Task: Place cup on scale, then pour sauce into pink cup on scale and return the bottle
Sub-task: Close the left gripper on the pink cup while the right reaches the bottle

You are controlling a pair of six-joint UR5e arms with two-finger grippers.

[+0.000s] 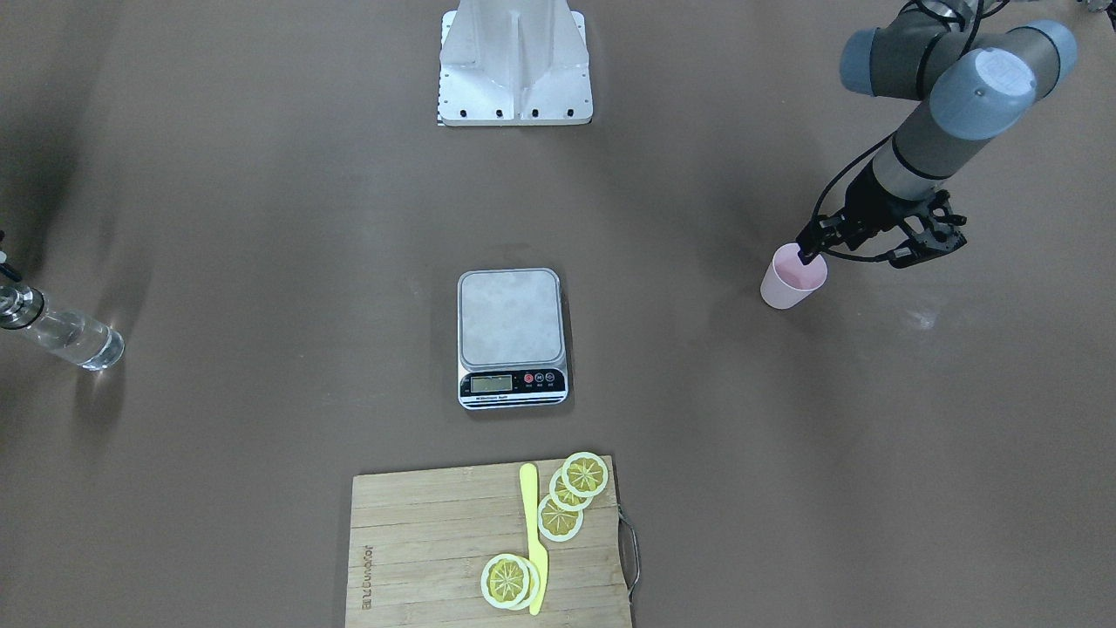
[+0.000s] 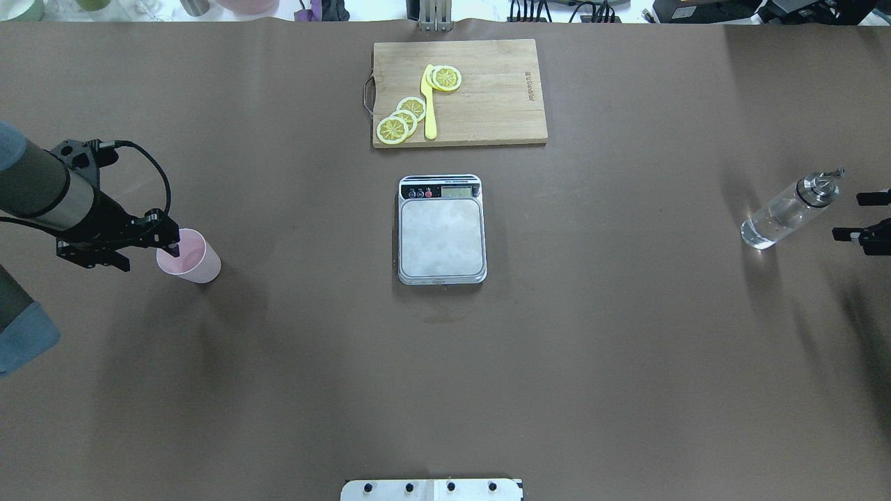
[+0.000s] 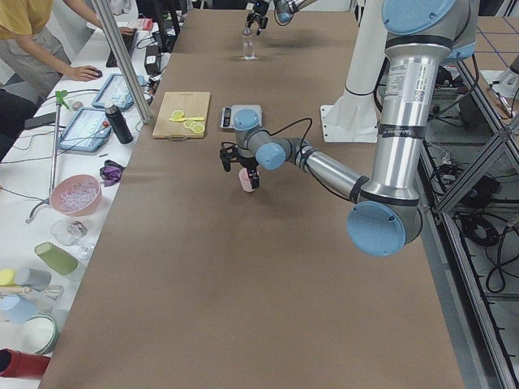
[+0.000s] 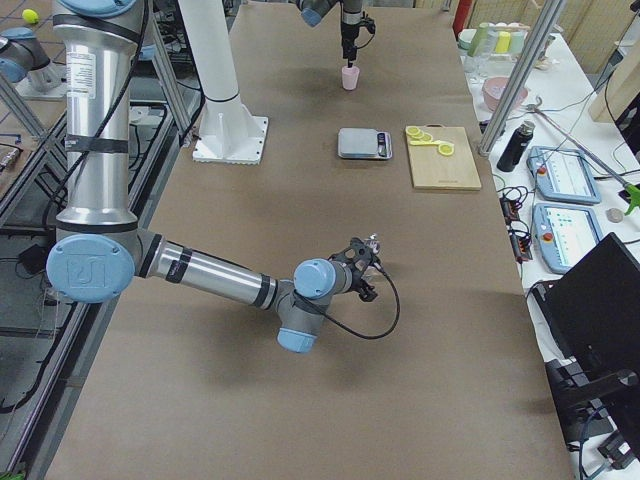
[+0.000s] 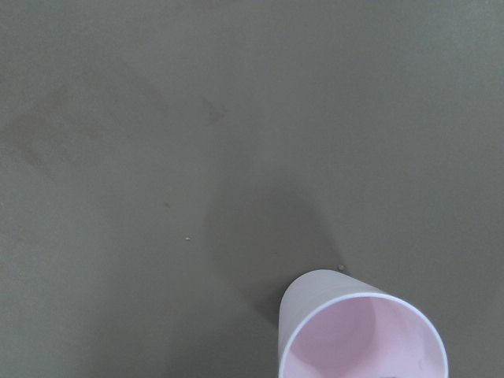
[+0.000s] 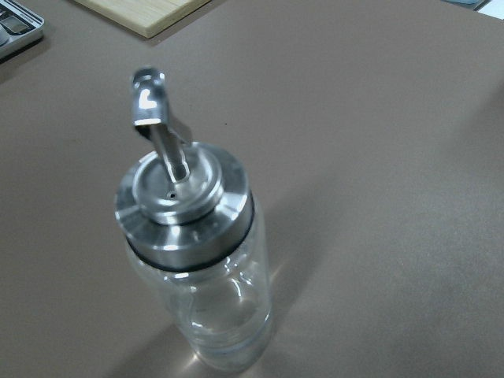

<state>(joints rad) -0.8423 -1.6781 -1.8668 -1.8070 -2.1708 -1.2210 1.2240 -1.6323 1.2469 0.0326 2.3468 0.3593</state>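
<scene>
The pale pink cup [image 2: 189, 257] is on the robot's left side of the table, also in the front view [image 1: 792, 279] and the left wrist view [image 5: 362, 331]. My left gripper [image 2: 169, 243] is open at its rim, with one finger inside the cup [image 1: 812, 254]. The silver-grey scale [image 2: 441, 229] sits mid-table with nothing on its platform [image 1: 511, 317]. The clear bottle [image 2: 786, 213] with clear liquid and a silver spout stands at the far right [image 6: 197, 260]. My right gripper [image 2: 863, 217] is open just beside it, apart from it.
A bamboo cutting board [image 2: 487, 104] with lemon slices [image 2: 402, 118] and a yellow knife [image 2: 429, 104] lies beyond the scale. The robot's base plate [image 1: 514, 70] is at the near edge. Operators and cluttered side tables [image 3: 73, 162] line the far side.
</scene>
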